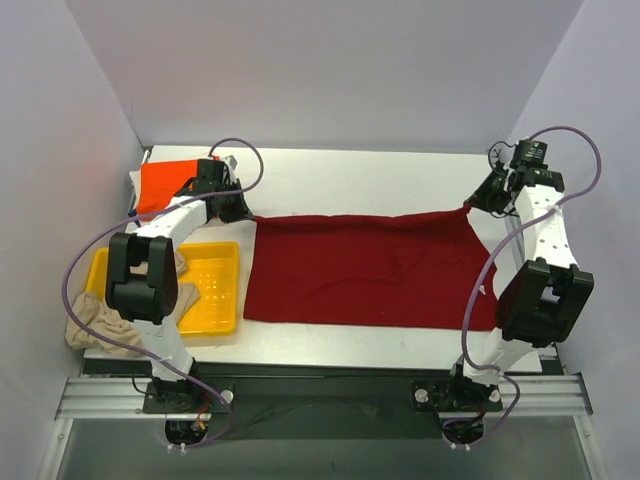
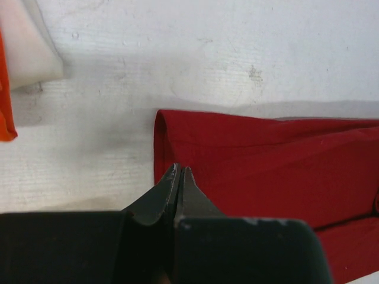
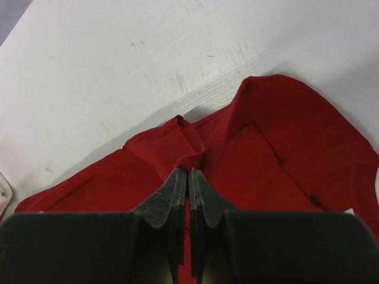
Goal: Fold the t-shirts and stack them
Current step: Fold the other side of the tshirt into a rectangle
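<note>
The dark red t-shirt (image 1: 365, 270) lies spread across the middle of the table. My right gripper (image 1: 480, 198) is at its far right corner. In the right wrist view my right gripper (image 3: 188, 171) is shut on a bunched fold of the dark red t-shirt (image 3: 177, 145), which is pulled up a little. My left gripper (image 1: 236, 208) is at the far left corner. In the left wrist view my left gripper (image 2: 179, 169) is shut on the far left corner of the red shirt (image 2: 260, 160), holding it up a little. An orange t-shirt (image 1: 163, 184) lies at the far left.
A yellow tray (image 1: 212, 290) stands left of the red shirt, with a beige cloth (image 1: 88, 326) at its near left. A white cloth (image 2: 29, 47) and the orange shirt's edge (image 2: 5, 106) show at the left of the left wrist view. Purple walls close in the table.
</note>
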You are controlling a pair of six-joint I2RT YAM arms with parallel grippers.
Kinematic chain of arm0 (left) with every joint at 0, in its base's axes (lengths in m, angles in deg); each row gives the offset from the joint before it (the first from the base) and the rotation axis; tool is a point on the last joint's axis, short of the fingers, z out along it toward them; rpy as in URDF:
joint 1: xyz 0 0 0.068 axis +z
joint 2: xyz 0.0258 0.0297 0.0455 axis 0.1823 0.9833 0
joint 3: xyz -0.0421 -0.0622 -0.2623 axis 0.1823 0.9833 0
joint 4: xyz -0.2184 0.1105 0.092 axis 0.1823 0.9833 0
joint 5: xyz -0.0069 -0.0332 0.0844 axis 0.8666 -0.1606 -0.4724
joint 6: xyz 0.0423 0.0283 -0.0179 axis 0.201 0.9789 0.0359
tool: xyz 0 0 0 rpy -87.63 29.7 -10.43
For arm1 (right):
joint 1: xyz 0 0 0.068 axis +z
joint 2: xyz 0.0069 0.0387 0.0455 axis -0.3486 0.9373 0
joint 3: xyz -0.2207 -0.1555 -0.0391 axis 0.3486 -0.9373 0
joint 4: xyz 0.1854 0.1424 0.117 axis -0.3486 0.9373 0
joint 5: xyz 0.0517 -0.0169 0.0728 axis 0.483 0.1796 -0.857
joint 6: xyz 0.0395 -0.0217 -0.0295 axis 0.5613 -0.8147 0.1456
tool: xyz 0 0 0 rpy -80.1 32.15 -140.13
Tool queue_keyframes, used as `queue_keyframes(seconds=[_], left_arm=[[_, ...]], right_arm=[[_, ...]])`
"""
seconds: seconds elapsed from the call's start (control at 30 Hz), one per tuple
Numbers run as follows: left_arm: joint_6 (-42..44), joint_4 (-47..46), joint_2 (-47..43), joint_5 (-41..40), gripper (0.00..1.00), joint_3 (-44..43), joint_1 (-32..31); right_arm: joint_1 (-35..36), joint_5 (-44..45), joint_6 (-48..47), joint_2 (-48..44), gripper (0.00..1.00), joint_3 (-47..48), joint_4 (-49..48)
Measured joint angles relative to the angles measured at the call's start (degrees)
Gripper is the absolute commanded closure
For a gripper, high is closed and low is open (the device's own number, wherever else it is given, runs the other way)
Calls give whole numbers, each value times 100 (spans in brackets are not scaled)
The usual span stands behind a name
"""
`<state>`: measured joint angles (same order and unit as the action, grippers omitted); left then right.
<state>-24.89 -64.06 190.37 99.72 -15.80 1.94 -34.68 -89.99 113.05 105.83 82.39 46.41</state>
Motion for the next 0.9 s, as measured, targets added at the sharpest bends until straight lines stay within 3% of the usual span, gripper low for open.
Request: queue_keyframes(seconds=[0.33, 0.73, 0.9], left_arm=[[9, -17, -979, -13, 100, 894, 0], [-17, -9, -1738, -160, 100, 1493, 2], [-28, -20, -1967, -177, 100, 1779, 2]], right_arm=[[-326, -2, -55, -1003, 100, -1322, -31], [-481, -15, -138, -1843, 100, -1755, 33], [-487, 42, -138, -2164, 100, -2343, 105]])
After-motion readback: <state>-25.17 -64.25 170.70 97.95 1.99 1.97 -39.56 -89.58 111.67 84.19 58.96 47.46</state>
